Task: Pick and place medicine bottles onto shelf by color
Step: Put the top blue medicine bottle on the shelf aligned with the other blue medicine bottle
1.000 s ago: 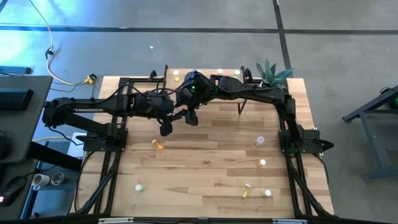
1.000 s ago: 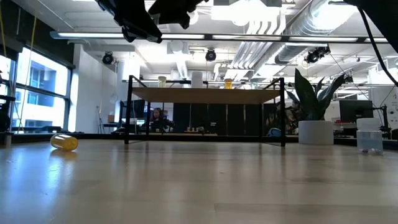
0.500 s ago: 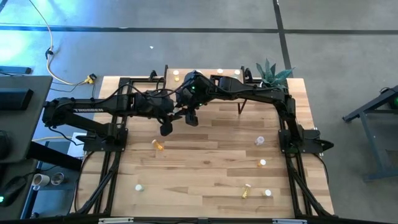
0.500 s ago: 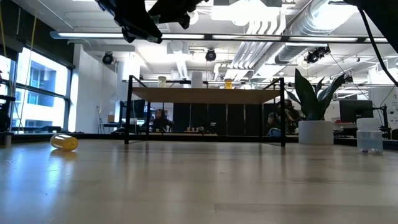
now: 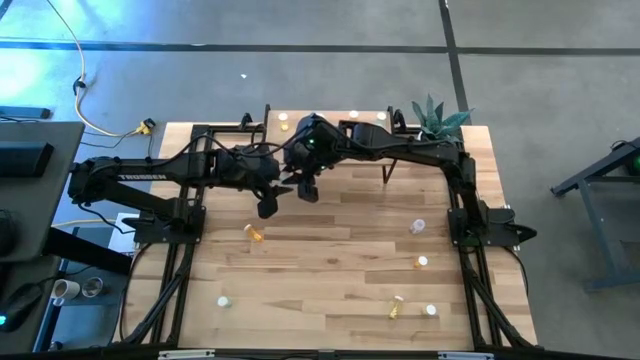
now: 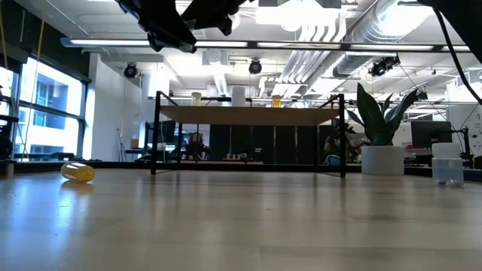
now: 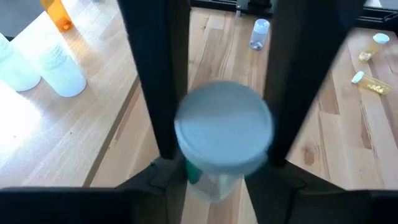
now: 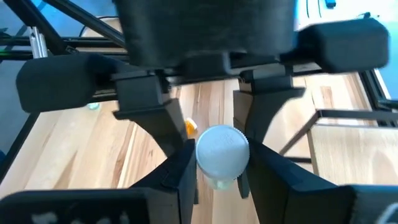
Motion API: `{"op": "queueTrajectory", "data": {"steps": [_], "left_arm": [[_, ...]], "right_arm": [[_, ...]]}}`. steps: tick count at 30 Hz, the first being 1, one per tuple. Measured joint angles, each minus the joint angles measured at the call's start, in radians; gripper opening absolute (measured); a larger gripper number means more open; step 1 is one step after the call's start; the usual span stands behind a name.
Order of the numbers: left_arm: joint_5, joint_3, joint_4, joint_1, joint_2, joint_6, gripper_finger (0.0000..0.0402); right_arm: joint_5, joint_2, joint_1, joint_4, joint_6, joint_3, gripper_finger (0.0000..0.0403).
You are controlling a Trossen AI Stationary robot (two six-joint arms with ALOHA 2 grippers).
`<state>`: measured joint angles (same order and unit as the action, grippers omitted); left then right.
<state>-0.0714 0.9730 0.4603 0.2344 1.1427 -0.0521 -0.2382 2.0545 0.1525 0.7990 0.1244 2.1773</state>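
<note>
Pale-capped bottle (image 8: 222, 152) hangs mid-air above the bench (image 5: 330, 250) near the shelf (image 6: 248, 114), pinched by the right gripper (image 8: 217, 163) fingers while your left gripper (image 7: 224, 158) fingers flank it, seemingly loosening; a handover, so next release left, carry shelfward.

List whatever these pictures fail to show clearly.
- High view: the bottle clamped in the right gripper is hidden under the crossed arms.
- Low view: the top edge cuts off both arms, so no grip shows.
- Left wrist view: the cap hides most of the bottle's body; what shows below it is blurred.
- High view: the bottles on the shelf are too small to tell their contents.
</note>
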Motion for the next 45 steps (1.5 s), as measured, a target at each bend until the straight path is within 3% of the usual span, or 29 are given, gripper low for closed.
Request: {"op": "queueTrajectory", "data": {"steps": [7, 12, 18, 24, 29, 38, 45], "left_arm": [[-0.004, 0.0, 0.001, 0.002, 0.0, -0.007, 0.0208], [-0.023, 0.0, -0.001, 0.002, 0.0, -0.003, 0.0232], [-0.061, 0.0, -0.02, 0.002, -0.004, 0.015, 0.0232], [-0.156, 0.0, -0.042, 0.021, -0.014, 0.014, 0.0234], [-0.204, 0.0, -0.042, 0.056, -0.033, 0.013, 0.0233], [-0.206, 0.0, -0.047, 0.121, -0.04, 0.011, 0.0232], [-0.206, 0.0, -0.073, 0.141, -0.04, 0.011, 0.0234]], "right_arm": [[0.007, -0.013, 0.017, 0.034, -0.02, 0.0, 0.0108], [0.044, -0.037, 0.037, 0.067, -0.04, 0.0, 0.0108], [0.128, -0.098, 0.065, 0.105, -0.013, 0.0, 0.0108], [0.144, -0.192, 0.11, 0.126, 0.035, 0.0, 0.0108], [0.235, -0.308, 0.151, 0.138, 0.082, 0.0, 0.0108], [0.368, -0.5, 0.215, 0.211, 0.138, 0.001, 0.0108], [0.357, -0.534, 0.289, 0.359, 0.091, -0.033, 0.0108]]}}
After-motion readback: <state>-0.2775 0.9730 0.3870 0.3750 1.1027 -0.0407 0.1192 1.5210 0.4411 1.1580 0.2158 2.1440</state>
